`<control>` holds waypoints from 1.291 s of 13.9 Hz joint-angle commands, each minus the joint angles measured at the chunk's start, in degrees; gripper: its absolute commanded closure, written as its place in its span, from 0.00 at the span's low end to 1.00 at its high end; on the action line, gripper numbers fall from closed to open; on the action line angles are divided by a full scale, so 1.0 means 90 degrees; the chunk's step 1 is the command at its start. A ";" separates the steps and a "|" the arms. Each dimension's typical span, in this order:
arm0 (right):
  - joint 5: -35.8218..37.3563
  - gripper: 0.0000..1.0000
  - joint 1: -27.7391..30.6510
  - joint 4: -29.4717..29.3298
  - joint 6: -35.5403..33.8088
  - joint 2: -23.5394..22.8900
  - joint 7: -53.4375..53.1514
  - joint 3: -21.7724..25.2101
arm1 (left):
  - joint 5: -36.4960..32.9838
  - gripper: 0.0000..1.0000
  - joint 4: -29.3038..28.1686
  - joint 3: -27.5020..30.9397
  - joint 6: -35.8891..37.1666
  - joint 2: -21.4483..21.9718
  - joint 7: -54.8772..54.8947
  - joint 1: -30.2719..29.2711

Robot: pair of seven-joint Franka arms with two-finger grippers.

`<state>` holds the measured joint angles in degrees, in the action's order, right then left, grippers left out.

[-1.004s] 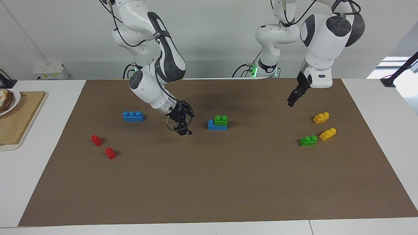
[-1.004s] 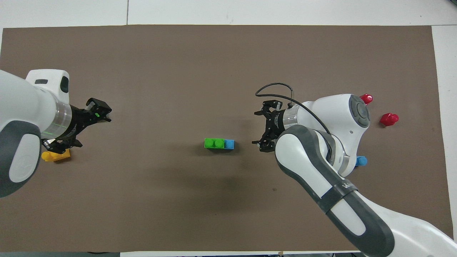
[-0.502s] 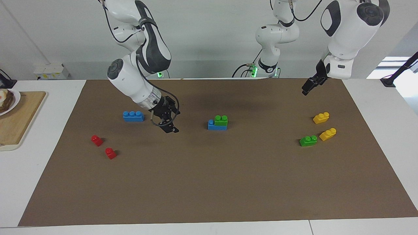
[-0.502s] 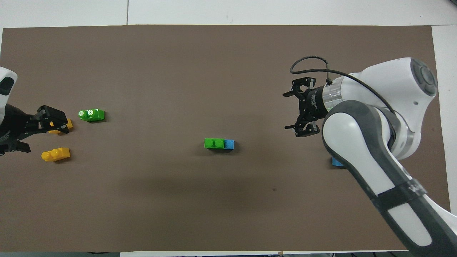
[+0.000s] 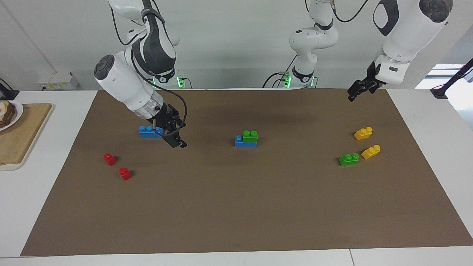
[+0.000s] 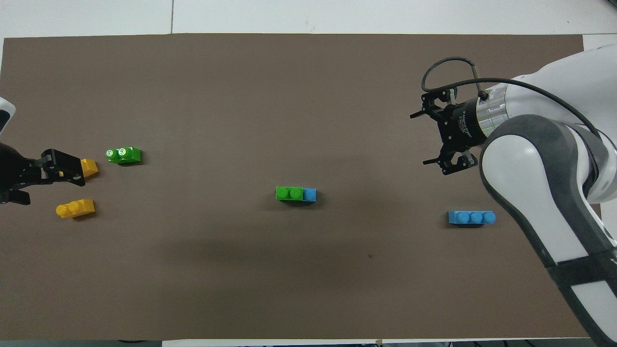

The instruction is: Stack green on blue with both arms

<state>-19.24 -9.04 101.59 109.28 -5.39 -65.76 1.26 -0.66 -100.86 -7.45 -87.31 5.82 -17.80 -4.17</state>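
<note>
Mat (image 5: 236,207), brown, covers most of the white table (image 5: 40,207); its third farthest from the robots lies bare, with wide open stretches also between the brick groups. At the middle, a green brick (image 5: 250,136) sits stacked on one end of a blue brick (image 5: 244,142), leaving one blue stud uncovered toward the right arm's end. A second blue brick (image 6: 471,217) lies flat toward the right arm's end; the right gripper (image 5: 177,142), fingers spread and empty, hangs near it, raised well above the mat. Two red bricks (image 5: 109,159) (image 5: 125,173) stand farther from the robots at that same end, apart from each other. Toward the left arm's end, a loose green brick (image 5: 349,159) rests just beside one yellow brick (image 5: 371,152), with a second yellow brick (image 5: 363,133) nearer the robots. The left gripper (image 5: 355,93), released and holding nothing, is raised over the mat's edge near its own base, well clear of these three bricks. A wooden board (image 5: 18,136) with a plate (image 5: 11,112) of food lies off the mat at the table's edge, at the right arm's end.
</note>
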 commanded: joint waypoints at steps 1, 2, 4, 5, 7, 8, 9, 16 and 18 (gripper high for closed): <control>0.0447 0.00 0.0271 -0.0330 -0.0558 0.0101 0.1257 -0.0042 | 0.0063 0.00 0.0063 0.0154 0.0042 -0.0051 0.0102 0.0141; 0.0555 0.00 0.0359 -0.0399 -0.0744 0.0178 0.1716 -0.0042 | 0.0093 0.00 0.0180 0.0125 0.0052 -0.0206 0.0112 0.0151; 0.0740 0.00 0.0515 -0.0458 -0.1066 0.0315 0.2634 -0.0042 | 0.0132 0.00 0.0871 0.0095 0.0208 -0.0752 0.0161 0.0267; 0.0838 0.00 0.0593 -0.0468 -0.1174 0.0374 0.2996 -0.0042 | 0.0113 0.00 0.1039 0.0105 0.0238 -0.0842 0.0190 0.0278; 0.1101 0.00 0.0643 -0.0555 -0.1350 0.0452 0.3796 -0.0042 | 0.0073 0.00 0.1031 0.0057 0.0296 -0.0784 0.0822 0.0327; 0.1315 0.00 0.0643 -0.0585 -0.1409 0.0491 0.4245 -0.0061 | 0.0073 0.00 0.1011 0.0115 0.0316 -0.0765 0.1057 0.0404; 0.1443 0.00 0.0633 -0.0585 -0.1477 0.0598 0.4753 -0.0071 | 0.0083 0.00 0.1011 0.0154 0.0316 -0.0735 0.1137 0.0405; 0.1873 0.00 0.0750 -0.0585 -0.1819 0.0882 0.6828 -0.0052 | 0.0083 0.00 0.0611 0.0193 0.0336 -0.0413 0.1147 0.0639; 0.1962 0.00 0.0741 -0.0575 -0.1888 0.0941 0.6838 -0.0061 | 0.0083 0.00 0.0562 0.0348 0.0277 -0.0403 0.1157 0.0717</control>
<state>-2.92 -3.10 96.42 93.72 2.14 -5.80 1.33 -0.06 -93.75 -6.76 -84.63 0.62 -8.37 0.62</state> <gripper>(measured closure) 0.000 0.000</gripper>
